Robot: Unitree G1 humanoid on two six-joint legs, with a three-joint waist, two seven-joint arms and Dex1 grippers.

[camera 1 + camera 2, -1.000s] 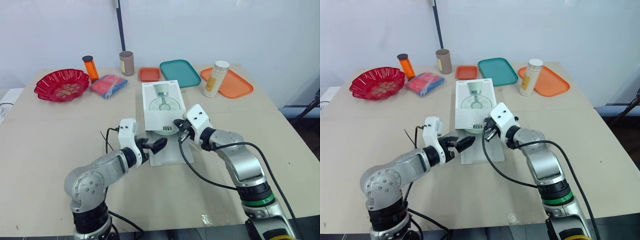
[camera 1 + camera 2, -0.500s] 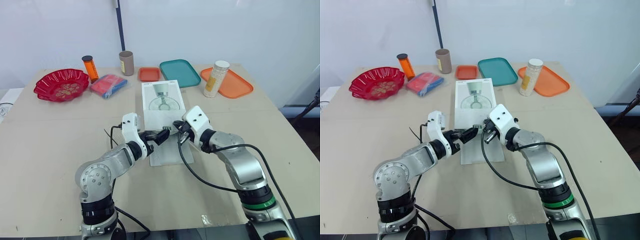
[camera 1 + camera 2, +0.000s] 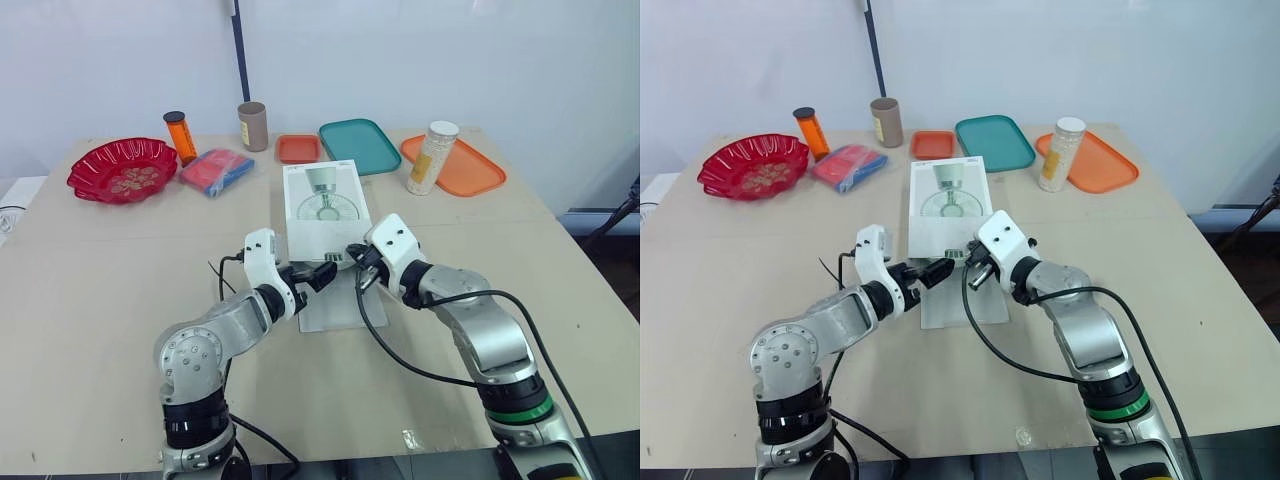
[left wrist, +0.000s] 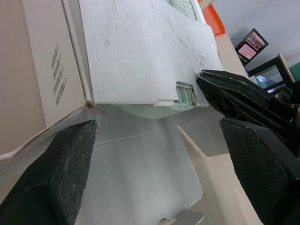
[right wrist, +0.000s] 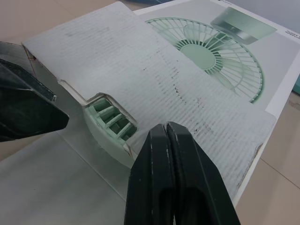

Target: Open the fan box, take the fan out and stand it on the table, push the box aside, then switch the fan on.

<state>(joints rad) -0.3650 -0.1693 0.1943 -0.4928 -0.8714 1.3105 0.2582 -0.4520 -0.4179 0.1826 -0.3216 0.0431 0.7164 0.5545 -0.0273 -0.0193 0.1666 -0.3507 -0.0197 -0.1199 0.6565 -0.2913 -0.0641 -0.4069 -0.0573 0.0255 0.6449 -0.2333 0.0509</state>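
Note:
The white fan box (image 3: pixel 322 205) lies flat mid-table, a fan pictured on its lid. Its near end flap (image 3: pixel 330 300) is folded down onto the table. In the opening, under the torn edge of the inner flap, shows the pale green fan (image 5: pixel 110 126). My left gripper (image 3: pixel 318 273) is open at the box's near left corner, its fingers (image 4: pixel 51 183) spread wide over the lowered flap. My right gripper (image 3: pixel 355 255) is shut with nothing held, its fingertips (image 5: pixel 164 136) at the edge of the inner flap beside the fan. The right gripper's fingers (image 4: pixel 239 101) cross the left wrist view.
Along the far edge stand a red bowl (image 3: pixel 122 170), an orange bottle (image 3: pixel 181 137), a blue and red packet (image 3: pixel 217 170), a brown cup (image 3: pixel 253 126), a small orange tray (image 3: pixel 299 148), a teal tray (image 3: pixel 360 145) and an orange tray (image 3: pixel 470 170) with a jar (image 3: pixel 432 158).
My left gripper has moved forward from the table beside the flap up to the box's open end. The right gripper has stayed at the opening.

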